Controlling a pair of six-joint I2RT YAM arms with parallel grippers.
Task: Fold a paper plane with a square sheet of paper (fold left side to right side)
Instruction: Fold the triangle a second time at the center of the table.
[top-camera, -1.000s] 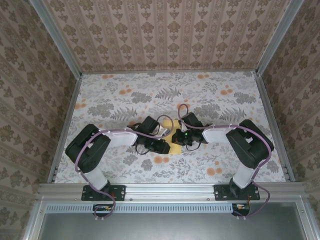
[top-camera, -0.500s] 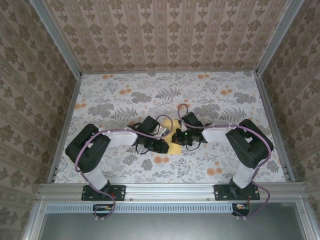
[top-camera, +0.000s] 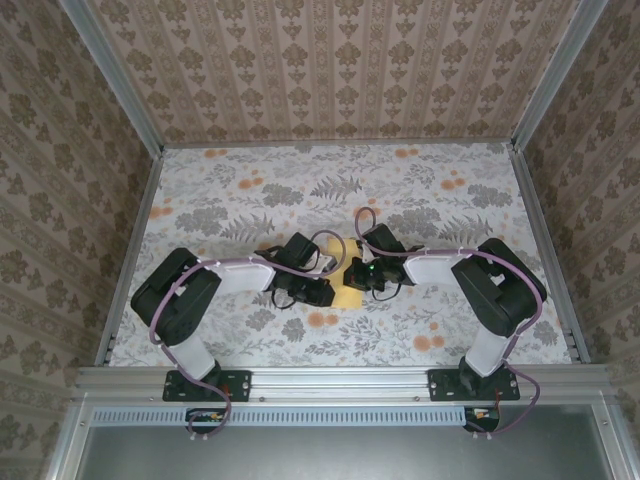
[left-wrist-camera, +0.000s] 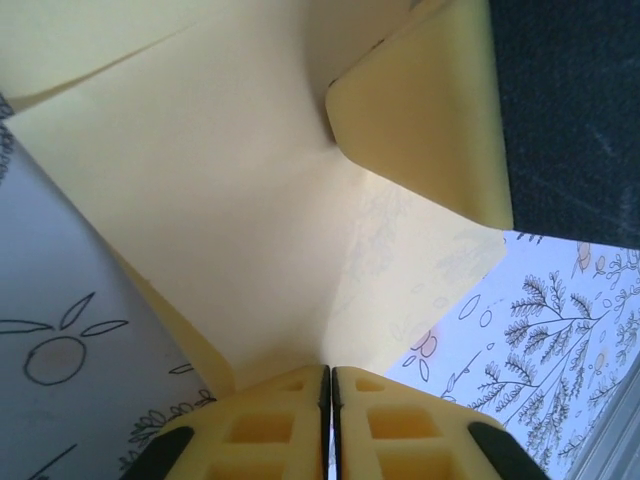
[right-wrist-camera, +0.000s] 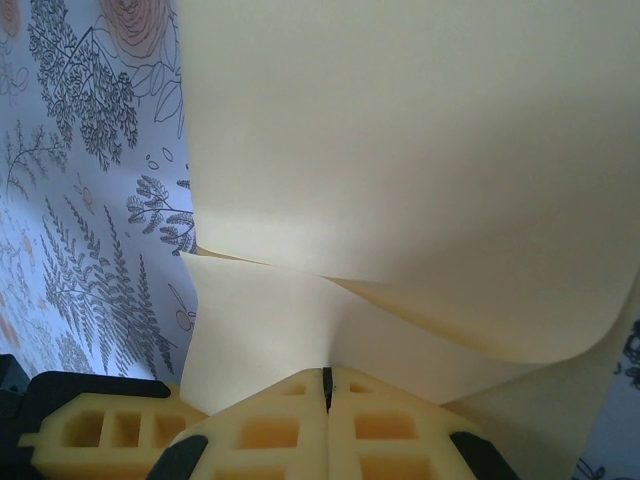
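The square sheet of paper (top-camera: 351, 297), plain yellow and partly folded, is held between both grippers at the middle of the table. In the left wrist view the sheet (left-wrist-camera: 230, 220) bends upward from my left gripper (left-wrist-camera: 330, 372), whose jaws are shut on its edge. In the right wrist view my right gripper (right-wrist-camera: 326, 375) is shut on a lower layer of the sheet (right-wrist-camera: 400, 150), while an upper layer curls over it. From above, the left gripper (top-camera: 334, 291) and right gripper (top-camera: 352, 276) sit almost tip to tip over the paper, hiding part of it.
The table (top-camera: 300, 190) has a floral cloth with small orange flower prints (top-camera: 322, 320). Patterned walls and aluminium rails (top-camera: 135, 240) enclose it on three sides. The right gripper's finger (left-wrist-camera: 420, 110) crowds the left wrist view.
The left gripper's jaws have closed onto the paper's edge. Both arms have stayed almost where they were.
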